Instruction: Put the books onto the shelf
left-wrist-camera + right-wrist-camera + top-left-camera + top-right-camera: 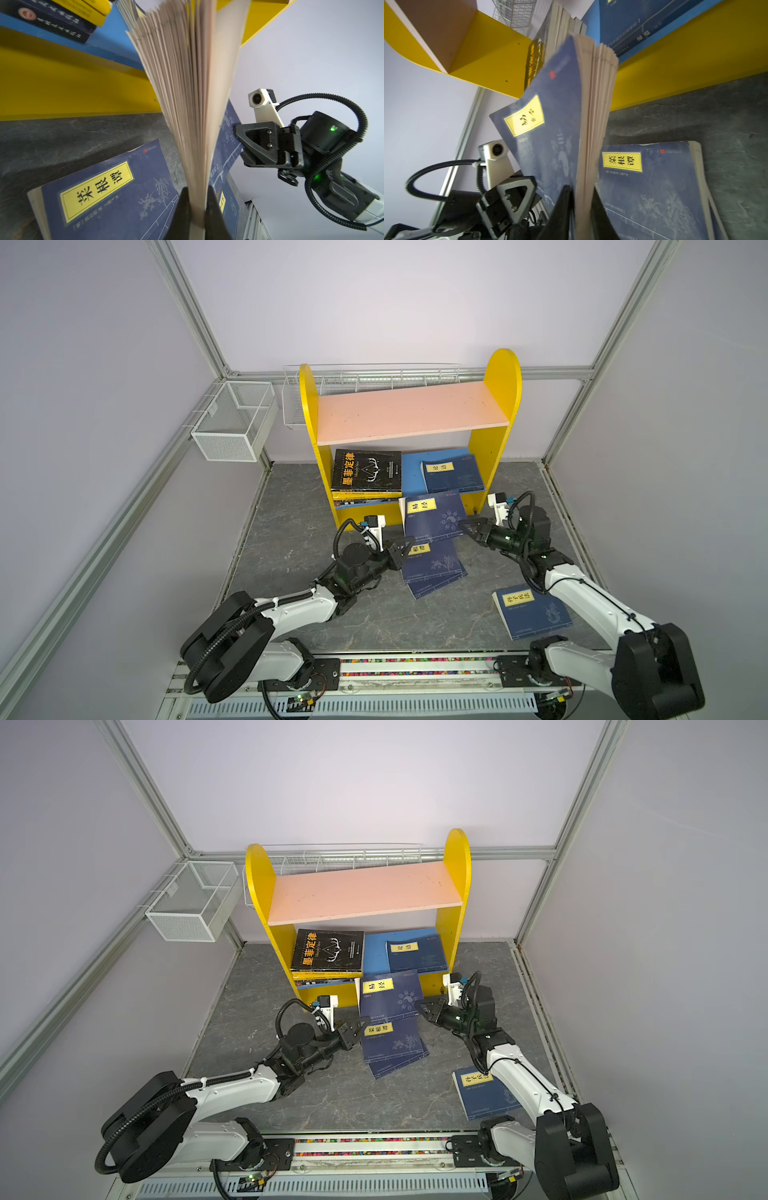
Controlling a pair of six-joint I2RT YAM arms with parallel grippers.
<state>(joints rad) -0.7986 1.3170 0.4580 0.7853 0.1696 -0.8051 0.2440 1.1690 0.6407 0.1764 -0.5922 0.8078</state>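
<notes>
While my left gripper (197,190) pinches fanned pages of the navy 易经 book (434,518) raised before the shelf (496,439) and my right gripper (580,190) shows no certain hold, the book may splay and drop.

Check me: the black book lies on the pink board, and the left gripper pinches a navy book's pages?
Not the pink board: both top views show the black book stacked on the blue lower board. The left gripper does pinch the navy book's pages.
</notes>
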